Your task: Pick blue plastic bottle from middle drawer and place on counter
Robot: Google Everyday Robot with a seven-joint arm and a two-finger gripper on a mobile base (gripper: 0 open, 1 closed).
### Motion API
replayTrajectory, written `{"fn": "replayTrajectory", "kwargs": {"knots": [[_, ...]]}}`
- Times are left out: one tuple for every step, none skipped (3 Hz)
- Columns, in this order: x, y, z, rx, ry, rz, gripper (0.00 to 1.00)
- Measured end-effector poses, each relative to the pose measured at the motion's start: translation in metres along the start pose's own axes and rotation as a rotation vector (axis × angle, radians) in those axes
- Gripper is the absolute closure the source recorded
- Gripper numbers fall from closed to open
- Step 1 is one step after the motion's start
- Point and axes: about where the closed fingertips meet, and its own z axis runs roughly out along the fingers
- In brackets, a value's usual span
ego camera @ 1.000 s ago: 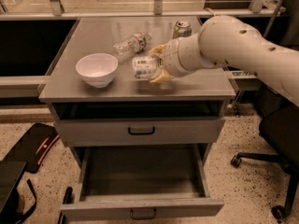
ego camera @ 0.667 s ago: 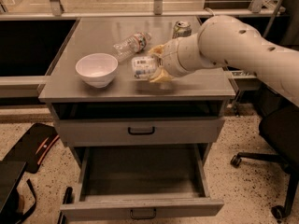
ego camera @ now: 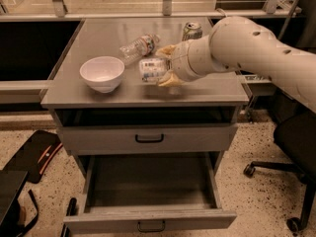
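My gripper (ego camera: 166,66) is over the middle of the counter (ego camera: 98,38), opening around the blue plastic bottle (ego camera: 152,69). The bottle is stubby and see-through with a pale label. It lies sideways between the tan fingers (ego camera: 169,80), just above the counter top, to the right of the white bowl. The middle drawer (ego camera: 148,219) is pulled out wide, and what shows of its dark inside is bare.
A white bowl (ego camera: 102,73) stands at the counter's left front. A slim clear bottle with a red-and-white label (ego camera: 139,47) lies behind the gripper. A green-and-white can (ego camera: 192,31) stands at the back right. The upper drawer (ego camera: 149,138) is closed. An office chair (ego camera: 296,152) stands at the right.
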Motion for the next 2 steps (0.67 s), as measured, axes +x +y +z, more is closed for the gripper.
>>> {"fn": "replayTrajectory", "kwargs": {"knots": [[-0.0001, 0.0000, 0.0000, 0.000, 0.000, 0.000, 0.00], [-0.0001, 0.0000, 0.0000, 0.000, 0.000, 0.000, 0.00]]}}
